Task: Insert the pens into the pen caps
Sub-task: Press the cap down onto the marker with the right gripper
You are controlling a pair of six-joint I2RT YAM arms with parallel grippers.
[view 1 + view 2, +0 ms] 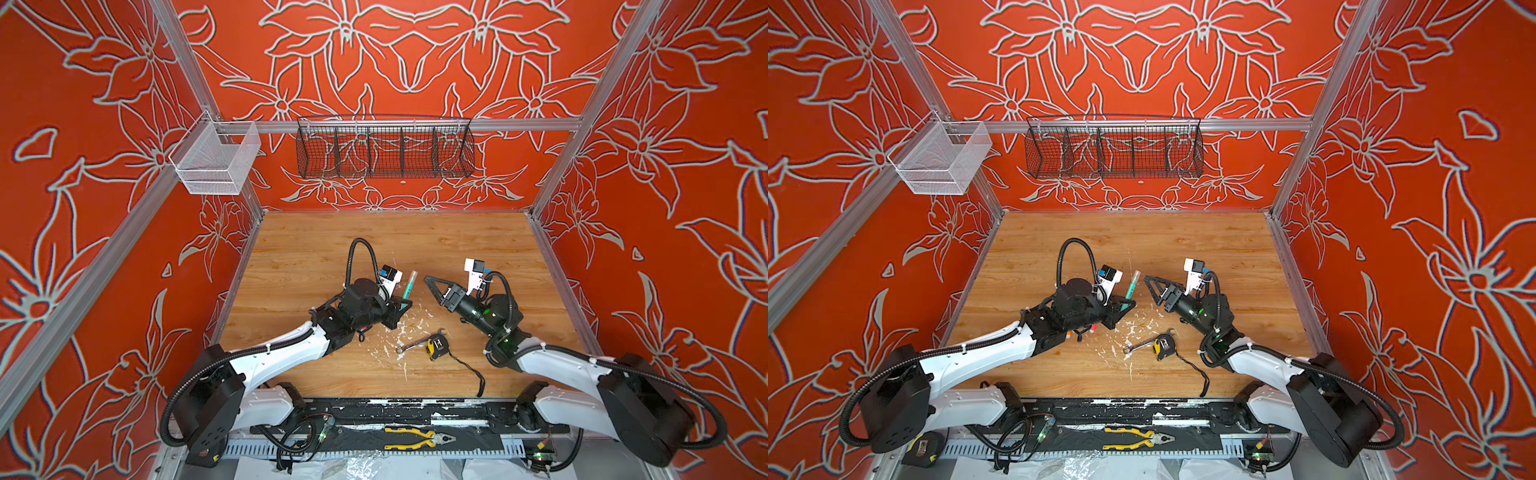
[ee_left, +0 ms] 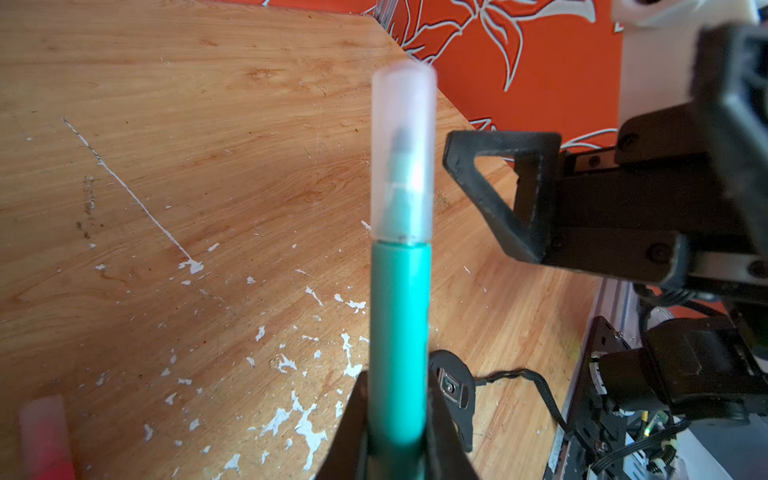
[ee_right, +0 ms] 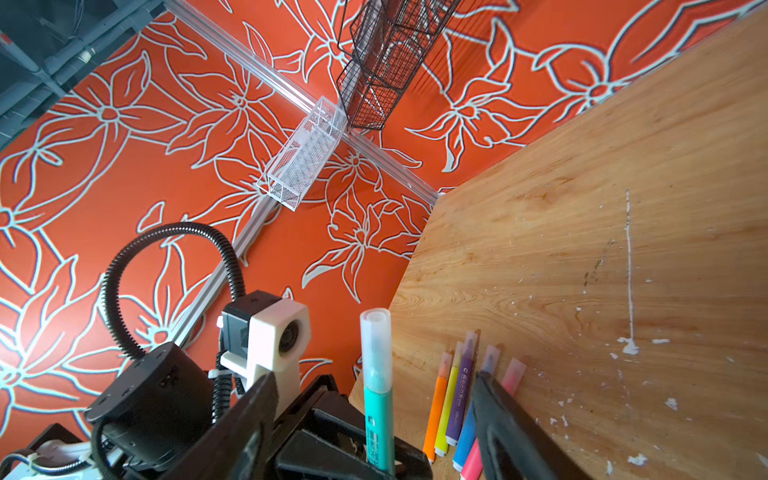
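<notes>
The green pen (image 1: pixel 405 292) has a teal barrel with dark print near its lower end, and a frosted, see-through cap (image 2: pixel 403 153) sits fully over its tip, with the dark nib showing through the plastic. It is held up off the wooden table (image 1: pixel 316 257) near the middle, cap end pointing far and a little right. The left gripper (image 1: pixel 402 308) is clenched on the barrel's lower part. The right gripper (image 1: pixel 432 284) stands released, jaws apart, just right of the cap and not touching it. In the right wrist view five more pens lie side by side on the table beneath the left arm: orange (image 3: pixel 436 411), yellow (image 3: pixel 448 405), purple (image 3: pixel 461 395), blue (image 3: pixel 466 434) and pink (image 3: pixel 512 376), each wearing a clear cap; one right finger (image 3: pixel 503 419) hides parts of the blue and pink ones. Near and right of the held pen lie white paint flecks (image 1: pixel 395 328), a silver wrench (image 1: pixel 413 344) and a yellow-and-black tape measure (image 1: pixel 437 346) touching the wrench. Yellow-handled pliers (image 1: pixel 415 438) rest on the near rail. On the far wall hangs a black wire basket (image 1: pixel 384 149) and on the left wall a white mesh basket (image 1: pixel 216 160). Counted: six pens, six caps, one wrench, one pair of pliers, two baskets.
</notes>
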